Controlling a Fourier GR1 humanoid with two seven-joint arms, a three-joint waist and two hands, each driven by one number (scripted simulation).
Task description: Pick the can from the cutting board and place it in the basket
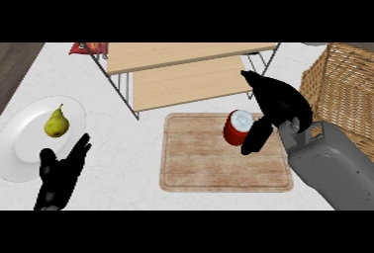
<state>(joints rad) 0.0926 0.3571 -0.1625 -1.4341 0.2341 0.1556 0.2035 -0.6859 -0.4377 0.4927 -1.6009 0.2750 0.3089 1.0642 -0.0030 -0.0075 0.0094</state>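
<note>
Hovering with spread fingers, right robot hand (281,101) just beside the can (238,127) on the cutting board (219,165), basket (343,89) to its right, left robot hand (62,175) resting open.

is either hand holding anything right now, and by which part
Nothing is clearly held. The right hand is open around the red can on the cutting board; the left hand rests open.

A red can (237,129) with a pale top is seen standing on the wooden cutting board (211,163), near its upper right corner. A woven wicker basket (343,94) is set at the right edge, apart from the board.
</note>
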